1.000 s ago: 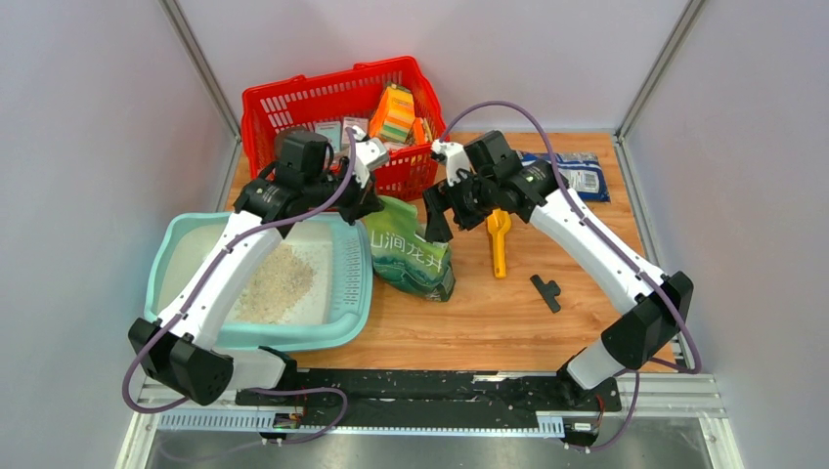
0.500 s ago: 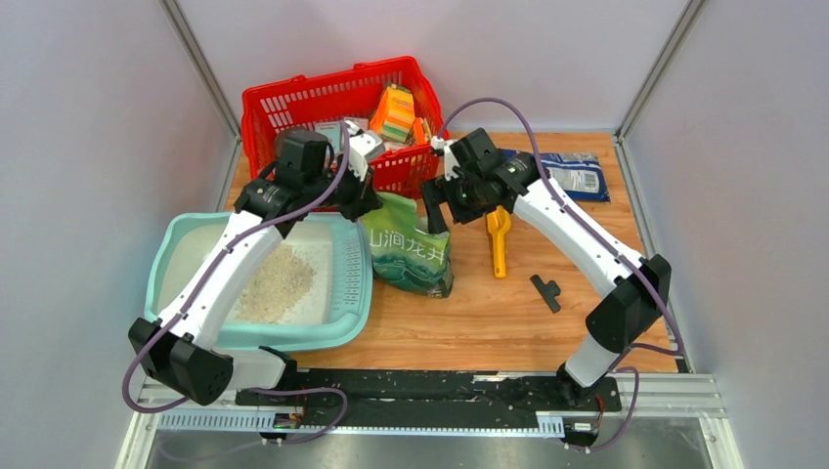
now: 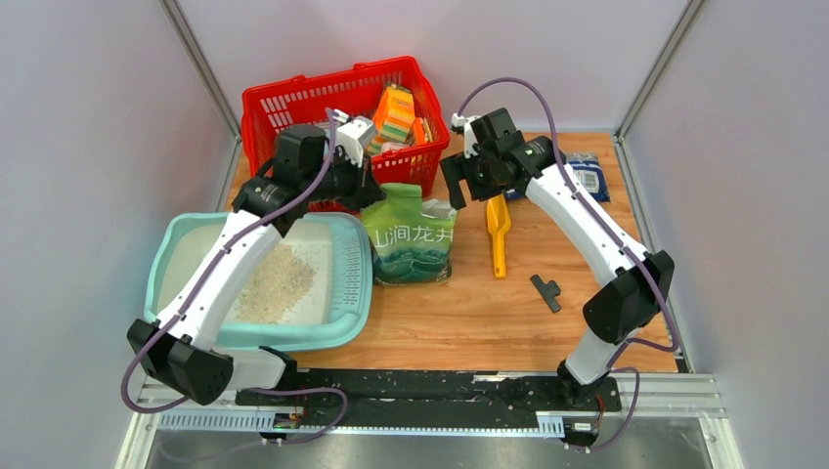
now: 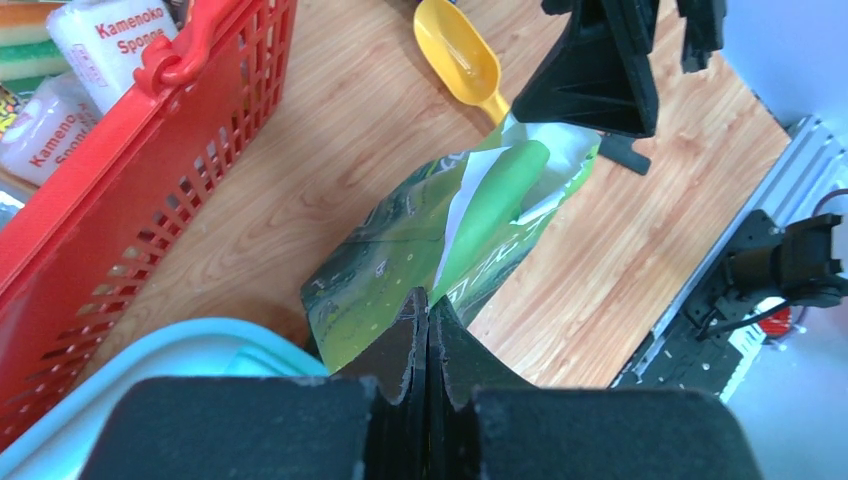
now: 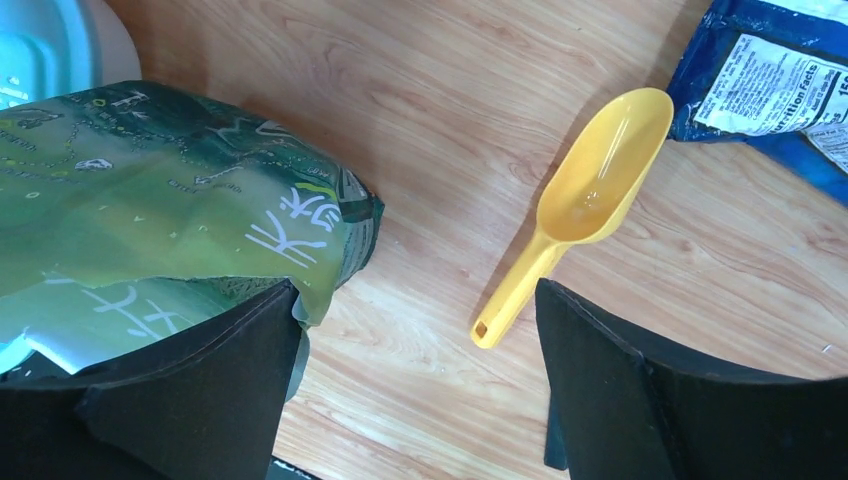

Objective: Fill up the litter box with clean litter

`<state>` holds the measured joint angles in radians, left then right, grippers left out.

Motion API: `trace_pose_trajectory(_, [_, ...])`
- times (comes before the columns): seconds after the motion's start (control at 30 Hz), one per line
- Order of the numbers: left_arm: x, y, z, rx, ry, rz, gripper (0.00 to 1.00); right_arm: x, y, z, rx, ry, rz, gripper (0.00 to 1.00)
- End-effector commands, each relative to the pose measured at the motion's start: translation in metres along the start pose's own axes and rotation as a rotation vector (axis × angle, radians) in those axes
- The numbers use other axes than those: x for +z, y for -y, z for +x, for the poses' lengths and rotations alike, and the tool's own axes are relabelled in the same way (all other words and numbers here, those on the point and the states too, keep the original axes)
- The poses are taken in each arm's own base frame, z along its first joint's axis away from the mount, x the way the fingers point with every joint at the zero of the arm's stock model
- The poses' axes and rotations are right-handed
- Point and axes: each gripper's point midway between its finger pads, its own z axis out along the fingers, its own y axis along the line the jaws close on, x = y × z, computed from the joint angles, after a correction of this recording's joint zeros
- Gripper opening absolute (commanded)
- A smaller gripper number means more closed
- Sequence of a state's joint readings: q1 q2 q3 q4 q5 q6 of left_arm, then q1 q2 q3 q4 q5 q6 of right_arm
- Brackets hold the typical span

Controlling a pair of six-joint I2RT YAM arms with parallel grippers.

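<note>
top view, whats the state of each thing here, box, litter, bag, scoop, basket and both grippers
litter box, partly filled, much of its white floor bare
clean litter, loose heap inside the litter box
green bag, held up by its top edge
left gripper, shut on the green bag
right gripper, open, holding nothing
yellow scoop, lying flat, bowl up, empty
red basket, holding packs

The pale teal plastic litter box (image 3: 323, 337) sits left on the wooden tabletop (image 3: 489, 327), beige-white litter grains (image 3: 279, 283) heaped inside. Just right stands the green printed plastic bag (image 3: 415, 244); the red plastic mesh basket (image 3: 293, 103) is behind both. Right of the bag lies the yellow plastic scoop (image 3: 499, 234); farther right, a blue printed packet (image 3: 587, 178) behind, a black T-shaped piece (image 3: 545, 290) in front.
</note>
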<state>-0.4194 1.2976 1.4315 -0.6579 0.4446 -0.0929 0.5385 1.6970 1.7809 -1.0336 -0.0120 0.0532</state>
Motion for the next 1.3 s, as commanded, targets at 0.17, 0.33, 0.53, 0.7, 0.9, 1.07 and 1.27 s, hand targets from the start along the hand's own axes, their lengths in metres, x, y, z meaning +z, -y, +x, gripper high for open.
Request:
trace_pose_trajectory(0.17, [-0.062, 0.058, -0.104, 0.098, 0.442, 0.169, 0.00, -0.020, -0.037, 0.000, -0.120, 0.032, -0.121, 0.90])
trace_pose_trajectory(0.33, [-0.057, 0.057, -0.090, 0.078, 0.421, 0.177, 0.00, -0.010, -0.061, 0.011, -0.156, -0.009, -0.154, 0.91])
trace_pose_trajectory(0.53, [-0.062, 0.056, -0.087, 0.097, 0.422, 0.158, 0.00, 0.003, -0.049, 0.051, -0.045, -0.122, -0.075, 0.77])
trace_pose_trajectory(0.7, [-0.062, 0.054, -0.082, 0.106, 0.417, 0.147, 0.00, -0.003, -0.037, 0.044, -0.054, -0.073, -0.007, 0.64])
trace_pose_trajectory(0.9, [-0.059, 0.052, -0.084, 0.135, 0.414, 0.139, 0.00, -0.014, -0.026, 0.015, -0.082, 0.022, 0.040, 0.38])
trace_pose_trajectory(1.07, [-0.058, 0.046, -0.103, 0.212, 0.445, 0.108, 0.00, -0.022, -0.019, 0.008, -0.068, 0.035, 0.033, 0.00])
trace_pose_trajectory(1.27, [-0.062, 0.054, -0.154, 0.334, 0.524, 0.139, 0.00, -0.028, 0.006, -0.023, -0.008, 0.123, 0.067, 0.00])
